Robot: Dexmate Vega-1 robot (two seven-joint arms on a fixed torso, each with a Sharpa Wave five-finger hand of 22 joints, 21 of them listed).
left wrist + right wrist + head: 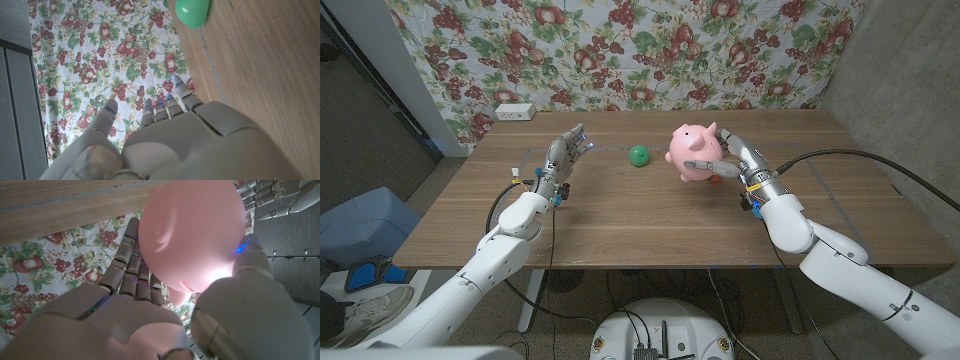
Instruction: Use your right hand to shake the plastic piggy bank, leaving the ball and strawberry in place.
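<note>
Gripping the glossy pink plastic piggy bank (pixel 693 152), the right hand (pixel 728 157) is seen with its fingers wrapped around the rounded body, the thumb laid across the near side. The pig is held up off the brown wooden desk (pixel 620 215), tilted, its feet turned away from the palm and toward the left hand. In the right wrist view the pink body (pixel 192 235) is cradled against the fingers (pixel 131 262), with the thumb pressed on the other side of it, blue lights showing at the contact. A small reddish object (pixel 717 181), likely the strawberry, is glimpsed just under the right hand, between the wrist and the pig; too little of it is shown for its shape to be told. The small round green ball (pixel 638 155) is found on the desk just to the left of the pig, between the two hands and touching neither. From the left wrist the same ball (pixel 192 12) is seen well ahead of the fingertips. The left hand (pixel 565 153) is held empty, raised with its fingers apart and pointing away from the robot, palm turned toward the ball. A white box (pixel 515 111) is noted at the far desk edge, beyond the left hand, against the flowered cloth backdrop (pixel 620 50).
</note>
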